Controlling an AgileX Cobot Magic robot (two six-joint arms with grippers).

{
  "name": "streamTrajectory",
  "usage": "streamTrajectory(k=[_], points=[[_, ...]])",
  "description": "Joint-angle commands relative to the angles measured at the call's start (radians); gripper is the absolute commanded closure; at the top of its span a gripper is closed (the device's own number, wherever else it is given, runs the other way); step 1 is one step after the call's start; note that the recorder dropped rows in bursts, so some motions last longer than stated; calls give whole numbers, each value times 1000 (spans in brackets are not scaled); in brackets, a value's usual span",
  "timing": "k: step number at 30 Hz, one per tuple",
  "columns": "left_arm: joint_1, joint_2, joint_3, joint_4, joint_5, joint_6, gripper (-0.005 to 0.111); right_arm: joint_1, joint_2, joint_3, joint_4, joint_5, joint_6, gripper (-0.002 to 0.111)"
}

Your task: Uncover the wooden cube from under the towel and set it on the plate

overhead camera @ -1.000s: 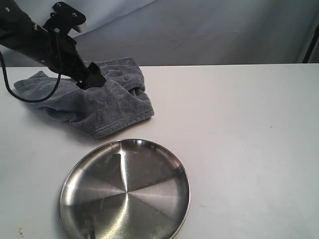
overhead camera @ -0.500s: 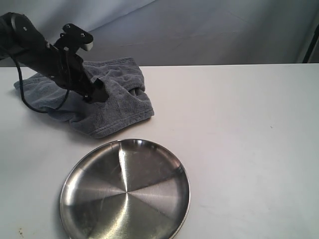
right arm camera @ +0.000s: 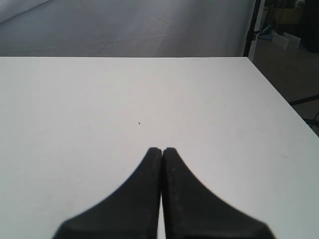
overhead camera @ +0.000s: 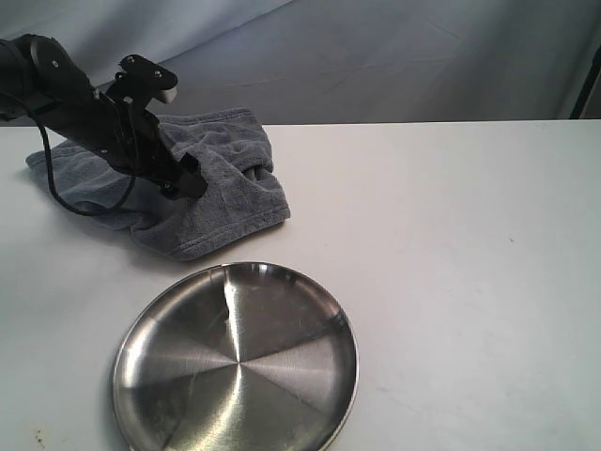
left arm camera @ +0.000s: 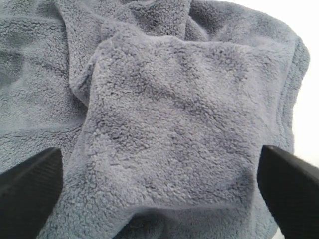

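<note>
The blue-grey towel (overhead camera: pixel 211 193) lies bunched at the back left of the white table, draped over a boxy lump. The wooden cube is hidden under it. My left gripper (overhead camera: pixel 188 178) is down on the towel with its jaws wide open. In the left wrist view the two dark fingers (left arm camera: pixel 30 186) stand far apart on either side of the square towel-covered lump (left arm camera: pixel 184 129). The steel plate (overhead camera: pixel 150 329) sits empty at the front, nearer than the towel. My right gripper (right arm camera: pixel 162 149) is shut over bare table and does not show in the exterior view.
The white table (overhead camera: pixel 451 263) stretches to the right of the towel and plate. A grey backdrop hangs behind it. A black cable (overhead camera: pixel 56 193) from the left arm loops over the towel's left part. In the right wrist view a dark stand (right arm camera: pixel 251 27) rises past the table's far corner.
My left arm has dropped lower, bringing the gripper from the towel's top fold down onto the lump. The towel and plate have stayed put.
</note>
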Motion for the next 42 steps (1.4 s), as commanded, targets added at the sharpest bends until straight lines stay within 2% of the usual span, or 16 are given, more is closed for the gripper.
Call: streamTrajectory(k=[1, 11, 13, 15, 18, 21, 31, 42], points=[[2, 0, -3, -3, -45, -133, 3, 1, -6, 4, 0, -4, 4, 108], [2, 45, -3, -1, -36, -189, 3, 1, -6, 4, 0, -4, 4, 108], [2, 45, -3, 2, -34, -207, 7, 1, -6, 4, 0, -4, 4, 108], [2, 45, -3, 2, -24, -207, 16, 1, -6, 4, 0, -4, 4, 108], [2, 45, -3, 2, -6, -207, 38, 1, -6, 4, 0, -4, 4, 108], [2, 45, -3, 2, 0, -207, 55, 1, -6, 4, 0, -4, 4, 108], [2, 45, -3, 4, 2, -197, 106, 1, -6, 4, 0, -4, 4, 108], [2, 5, -3, 80, 8, -177, 107, 1, -6, 4, 0, -4, 4, 108]])
